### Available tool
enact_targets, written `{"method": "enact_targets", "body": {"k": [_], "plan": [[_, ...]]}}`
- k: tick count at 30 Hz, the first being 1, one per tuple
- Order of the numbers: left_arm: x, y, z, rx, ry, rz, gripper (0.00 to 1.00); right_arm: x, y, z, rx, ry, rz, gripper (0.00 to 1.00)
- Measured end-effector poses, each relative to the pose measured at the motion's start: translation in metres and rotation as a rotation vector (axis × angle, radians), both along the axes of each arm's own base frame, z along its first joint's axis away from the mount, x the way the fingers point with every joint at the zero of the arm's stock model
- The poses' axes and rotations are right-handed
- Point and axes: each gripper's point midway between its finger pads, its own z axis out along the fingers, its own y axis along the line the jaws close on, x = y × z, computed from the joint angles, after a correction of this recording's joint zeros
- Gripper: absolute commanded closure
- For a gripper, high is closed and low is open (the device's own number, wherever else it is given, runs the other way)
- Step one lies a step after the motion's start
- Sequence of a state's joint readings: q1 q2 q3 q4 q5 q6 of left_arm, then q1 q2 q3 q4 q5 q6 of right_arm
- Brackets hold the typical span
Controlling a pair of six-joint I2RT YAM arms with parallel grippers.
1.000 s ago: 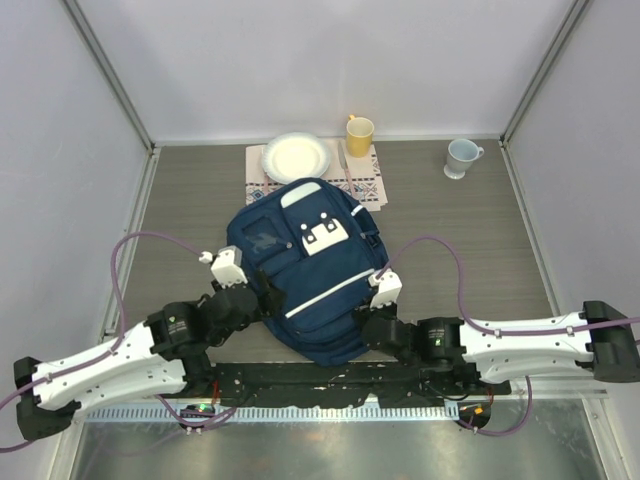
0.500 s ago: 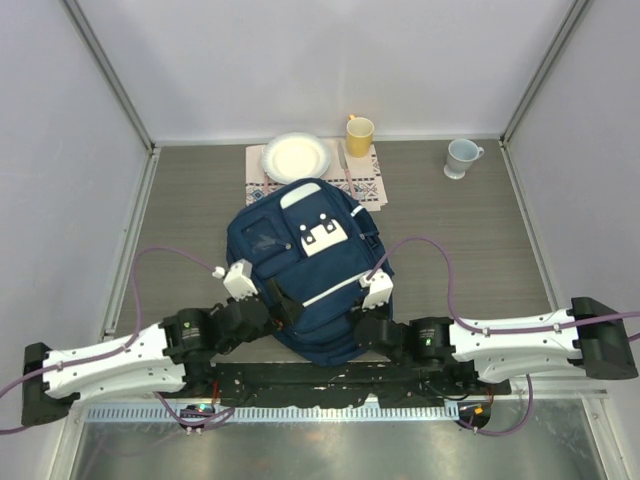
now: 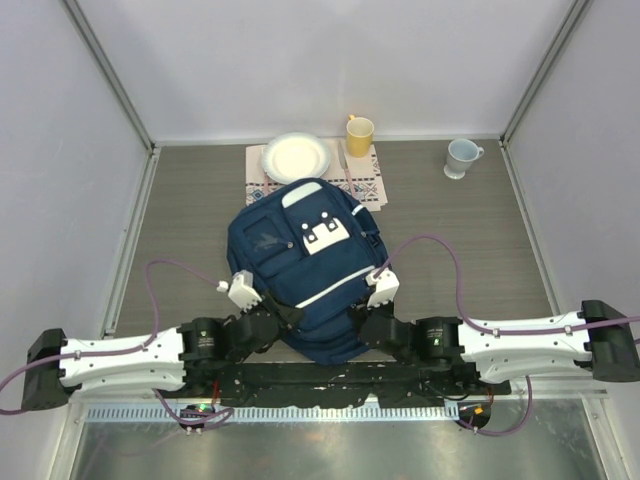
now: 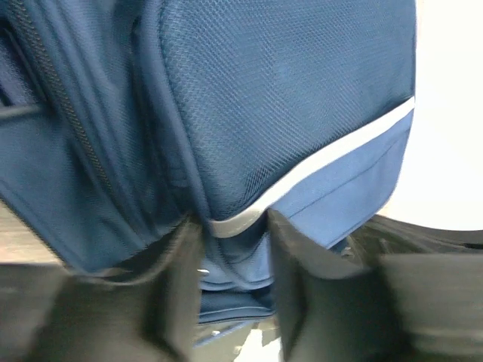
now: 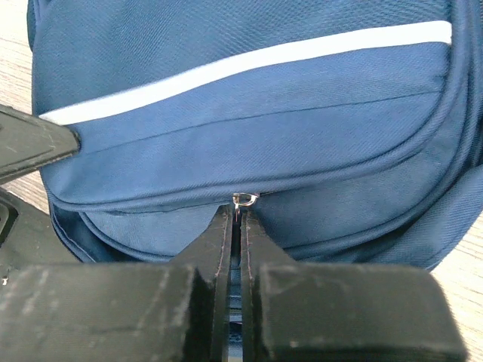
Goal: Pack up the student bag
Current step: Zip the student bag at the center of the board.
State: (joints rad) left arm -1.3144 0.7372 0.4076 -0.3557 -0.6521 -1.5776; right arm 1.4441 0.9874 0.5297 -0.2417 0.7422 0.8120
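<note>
Since the earlier frame, the left arm has dropped lower and swung inward, bringing the left gripper (image 4: 234, 235) from the bag's left flank to its near-left corner. The right arm has barely shifted.

The student bag (image 3: 305, 265) lies flat, front up, at the centre of the table (image 3: 470, 230), its top end toward the arm bases.

Left gripper: jaws part-way apart, with a fold of the bag's corner, at the end of the white stripe (image 4: 317, 162), between the fingers. Whether the fold is firmly clamped cannot be told.

Right gripper (image 5: 240, 213): jaws closed, with the front pocket's zipper pull (image 5: 244, 200) pinched at the tips.

Well beyond the bag stand a plate (image 3: 296, 157) and a yellow cup (image 3: 359, 133) on a patterned cloth (image 3: 368, 187), and a pale cup (image 3: 461, 157) apart to the right.

Risk: the pull is held only at the fingertips and may slip out under load. If the left hold on the fabric is loose, the bag will probably drag along with the zipper rather than open.
</note>
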Motion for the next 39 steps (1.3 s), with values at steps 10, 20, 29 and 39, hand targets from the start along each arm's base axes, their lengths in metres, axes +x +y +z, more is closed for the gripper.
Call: {"method": "enact_targets", "body": {"k": [10,20,29,39], "plan": [[-0.003,0.027,0.023,-0.115,-0.001,0.056,1.0,0.002,-0.009,0.003,0.032,0.012,-0.056,0.99],[-0.023,0.089,0.035,-0.179,0.005,0.043,1.0,0.006,-0.011,0.03,0.23,0.07,-0.122,0.99],[-0.023,0.09,0.048,0.021,-0.003,-0.002,1.0,0.023,-0.011,0.025,0.205,0.03,-0.07,0.99],[-0.023,0.094,0.061,0.099,-0.054,-0.049,1.0,0.041,-0.006,0.038,0.138,-0.104,0.127,0.99]]}}
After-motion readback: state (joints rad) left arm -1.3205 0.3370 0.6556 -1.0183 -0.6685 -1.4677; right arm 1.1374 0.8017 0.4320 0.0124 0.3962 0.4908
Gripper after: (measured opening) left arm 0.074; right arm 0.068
